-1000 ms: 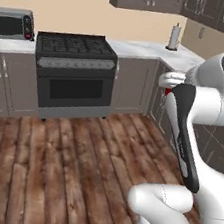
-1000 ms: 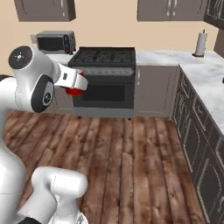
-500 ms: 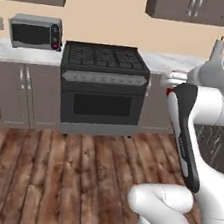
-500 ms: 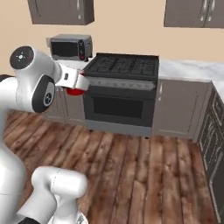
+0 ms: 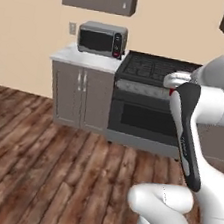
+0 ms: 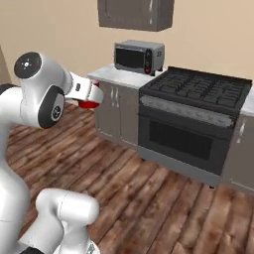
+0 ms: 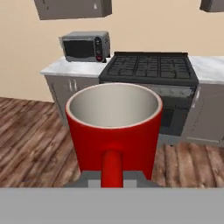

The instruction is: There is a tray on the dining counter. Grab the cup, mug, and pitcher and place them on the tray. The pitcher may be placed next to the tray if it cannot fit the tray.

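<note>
The mug (image 7: 114,131) is red with a white inside. It stands upright in the hand view with its handle toward the camera. My gripper (image 7: 112,178) is shut on that handle. In the right base view the mug (image 6: 89,103) hangs in the air under the gripper (image 6: 93,95), well above the wooden floor. In the left base view a sliver of the mug (image 5: 172,92) peeks out behind the forearm. A corner of the dining counter shows at the left edge of that view; the tray, the cup and the pitcher are out of view.
Ahead stand a black stove (image 5: 155,72) with an oven (image 6: 186,139) and a microwave (image 5: 101,38) on a marble worktop over grey cabinets (image 5: 80,97). Wall cabinets (image 6: 135,14) hang above. Open wooden floor (image 5: 51,166) lies between me and them.
The whole picture has slid to the right, so the cameras have turned left. The stove and microwave now sit further right. The mug stays held the same way in the gripper.
</note>
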